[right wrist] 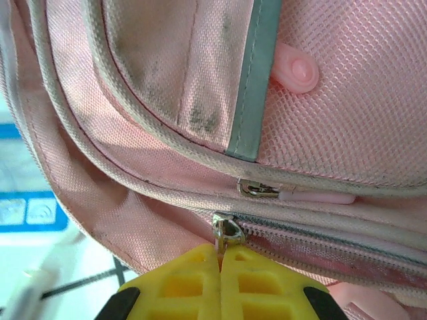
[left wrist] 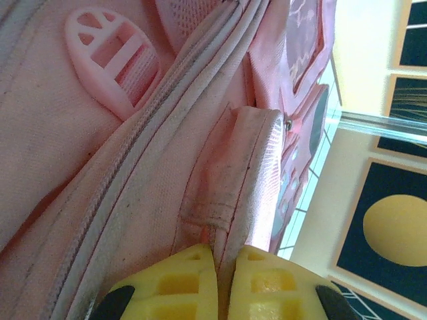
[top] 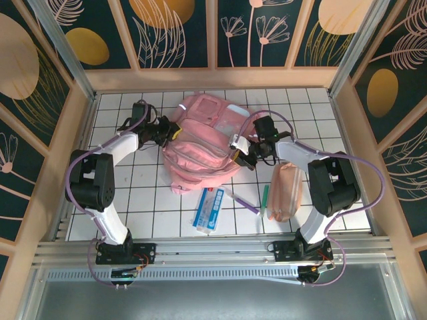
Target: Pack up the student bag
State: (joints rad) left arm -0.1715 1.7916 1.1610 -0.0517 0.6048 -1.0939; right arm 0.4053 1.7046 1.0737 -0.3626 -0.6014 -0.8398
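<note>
The student bag [top: 200, 150], a large pink backpack with grey strips, lies in the middle of the tiled table. My left gripper [top: 175, 132] sits at its left side. In the left wrist view the yellow fingers [left wrist: 187, 280] of that gripper [left wrist: 223, 248] are shut on a stitched fabric fold of the bag [left wrist: 133, 167] beside a zipper. My right gripper [top: 237, 150] is at the bag's right lower side. In the right wrist view this gripper [right wrist: 219, 248] is shut on the metal pull of a zipper slider [right wrist: 227, 230] on the bag [right wrist: 133, 200].
A peach-pink pencil pouch [top: 285, 192] lies right of the bag near the right arm. A blue and white packet [top: 210, 209], a purple pen [top: 243, 202] and a green pen [top: 264, 197] lie in front of the bag. Wooden walls [top: 347, 120] ring the table.
</note>
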